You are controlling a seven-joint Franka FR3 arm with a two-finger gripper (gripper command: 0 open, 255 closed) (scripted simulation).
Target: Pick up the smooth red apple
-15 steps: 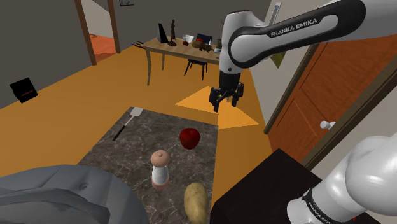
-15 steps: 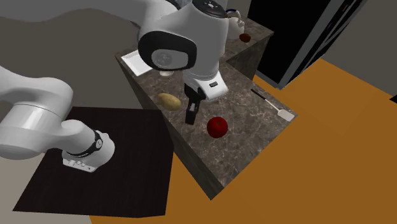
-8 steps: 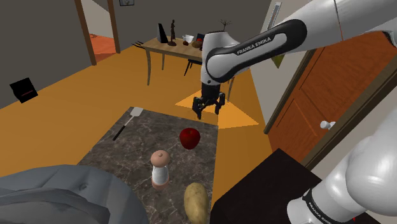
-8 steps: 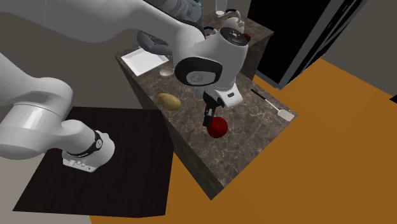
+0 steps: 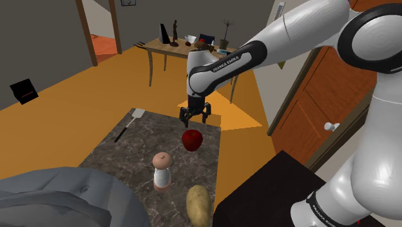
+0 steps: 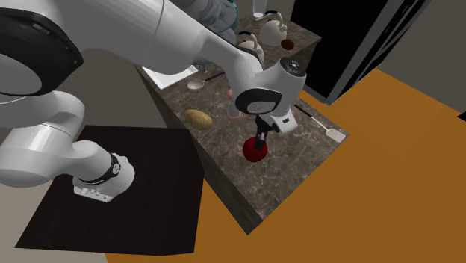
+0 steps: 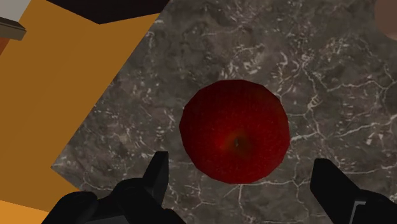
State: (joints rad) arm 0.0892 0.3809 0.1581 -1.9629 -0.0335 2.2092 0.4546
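Gripper (image 7: 242,172) open, fingers apart, nothing clamped. Over the last second it has swung in from past the counter's edge, toward the shoulder view's left, and dropped. It now hangs just above the red apple (image 7: 235,130), which the wrist view shows centred between the fingers, not touched. Apple (image 5: 192,139) sits on the dark marble counter (image 5: 122,161) near its edge, well apart from the spatula (image 5: 129,122); shaker (image 5: 162,171) and potato (image 5: 199,205) lie nearer the stand. Alignment looks done. Likely next: straight descent, then close. Round apple may roll if one finger lands first.
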